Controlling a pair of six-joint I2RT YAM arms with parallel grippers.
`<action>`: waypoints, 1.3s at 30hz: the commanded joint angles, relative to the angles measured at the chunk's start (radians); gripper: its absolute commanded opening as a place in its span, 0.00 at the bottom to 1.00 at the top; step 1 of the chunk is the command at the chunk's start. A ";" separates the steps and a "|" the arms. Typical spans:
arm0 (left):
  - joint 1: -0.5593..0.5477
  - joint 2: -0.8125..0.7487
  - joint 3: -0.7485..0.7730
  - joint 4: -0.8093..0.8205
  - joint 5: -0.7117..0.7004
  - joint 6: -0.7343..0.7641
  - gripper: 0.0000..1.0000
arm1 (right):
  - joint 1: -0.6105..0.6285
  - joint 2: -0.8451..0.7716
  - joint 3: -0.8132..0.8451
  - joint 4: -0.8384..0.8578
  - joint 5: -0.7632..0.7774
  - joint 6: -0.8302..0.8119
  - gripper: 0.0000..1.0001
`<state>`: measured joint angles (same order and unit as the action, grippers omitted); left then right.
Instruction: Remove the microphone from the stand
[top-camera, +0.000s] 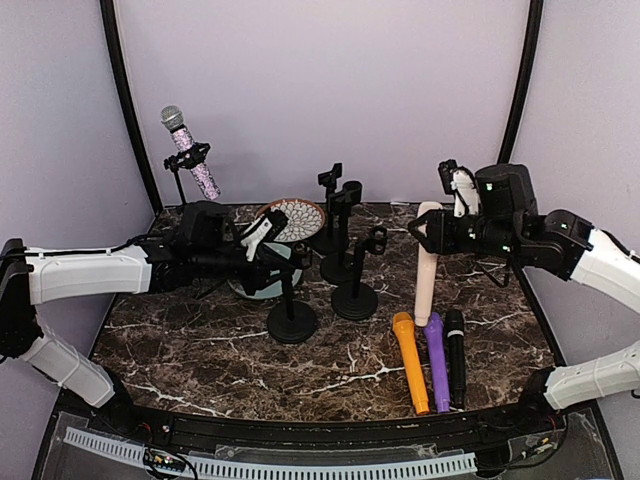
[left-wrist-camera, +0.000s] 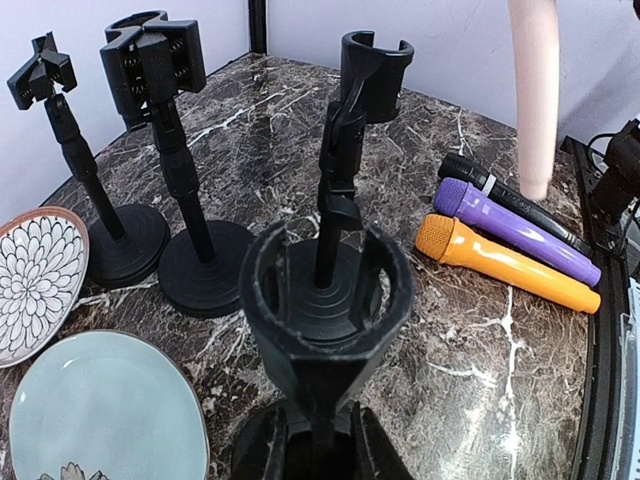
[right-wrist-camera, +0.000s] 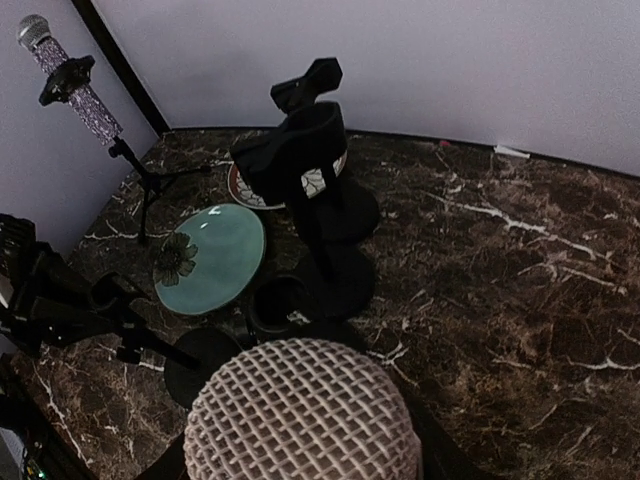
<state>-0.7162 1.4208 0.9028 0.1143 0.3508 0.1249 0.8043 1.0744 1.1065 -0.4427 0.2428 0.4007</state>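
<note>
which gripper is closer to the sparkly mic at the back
Left. The left gripper sits in front and to the right of the sparkly mic, clamped on a black stand; the right gripper is far off on the other side, holding a cream mic.

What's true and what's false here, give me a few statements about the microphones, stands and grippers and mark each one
1. The right gripper holds the cream microphone upright. True.
2. Three microphones lie side by side on the table: orange microphone, purple microphone, black microphone. True.
3. The sparkly microphone lies on the table. False: it sits clipped in the tripod stand.
4. The left gripper hangs wide open, away from every stand. False: it is shut on the front stand, whose clip is empty.
</note>
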 joint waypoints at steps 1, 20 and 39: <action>-0.006 -0.003 -0.015 -0.048 0.006 -0.067 0.01 | -0.024 0.027 -0.064 -0.066 -0.209 0.166 0.00; -0.006 -0.282 -0.146 -0.016 -0.129 -0.237 0.73 | 0.024 0.371 -0.188 0.130 -0.507 0.394 0.00; -0.009 -0.361 -0.412 0.154 -0.144 -0.317 0.70 | 0.047 0.592 -0.067 -0.038 -0.298 0.375 0.29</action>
<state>-0.7185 1.0649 0.5308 0.1898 0.1871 -0.1627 0.8448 1.6478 1.0084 -0.4557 -0.1188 0.7864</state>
